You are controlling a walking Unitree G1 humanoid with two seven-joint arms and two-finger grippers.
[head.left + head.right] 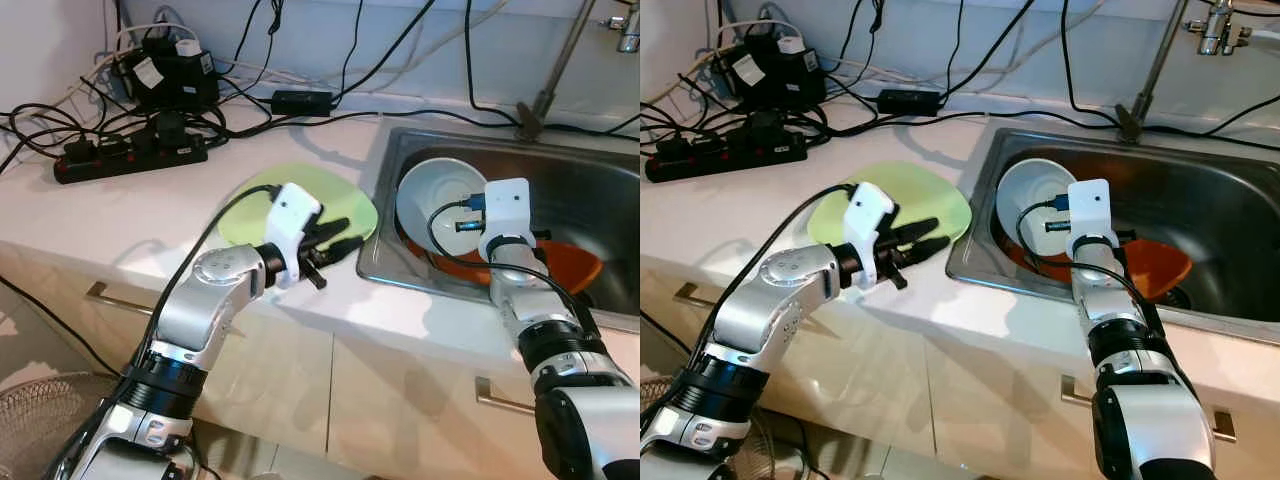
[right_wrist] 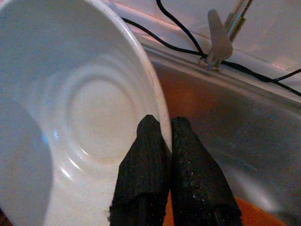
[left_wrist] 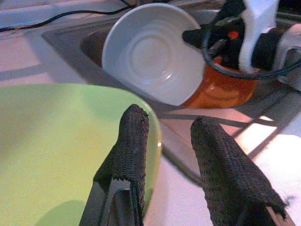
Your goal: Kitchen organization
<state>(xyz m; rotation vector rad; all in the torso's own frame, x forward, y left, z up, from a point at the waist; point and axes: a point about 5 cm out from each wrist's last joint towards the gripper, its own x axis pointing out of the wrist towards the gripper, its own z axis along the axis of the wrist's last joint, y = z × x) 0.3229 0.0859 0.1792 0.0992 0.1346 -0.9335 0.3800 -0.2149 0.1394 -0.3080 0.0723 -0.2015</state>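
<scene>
Right gripper (image 2: 162, 155): its two black fingers are pinched together on the rim of the white bowl (image 1: 438, 200), one finger inside the rim and one outside, as seen in the right wrist view.
White bowl: it is tipped on edge inside the sink (image 1: 600, 190), leaning over the orange dish (image 1: 570, 265); the tilt is judged to come from the rim grip, so that the bowl can be lifted out.
Left gripper (image 1: 333, 243): its fingers are spread apart and nothing is held; one finger lies over the edge of the green plate (image 1: 330, 195), the other over bare counter (image 1: 120, 210) towards the sink.
Green plate: it lies flat on the counter, at about 9 o'clock from the sink, close beside it.
Likely reason for placement: the plate is judged to be a landing spot or the next item to be sorted.
Head views alone: the power strip (image 1: 130, 155) at 11 o'clock is shown; the tap stem (image 1: 545, 95) at 1 o'clock and some cable are also shown in the right wrist view.
Wrist views alone: the exact finger contact on the bowl rim and the gap between the left fingers are made plain.
</scene>
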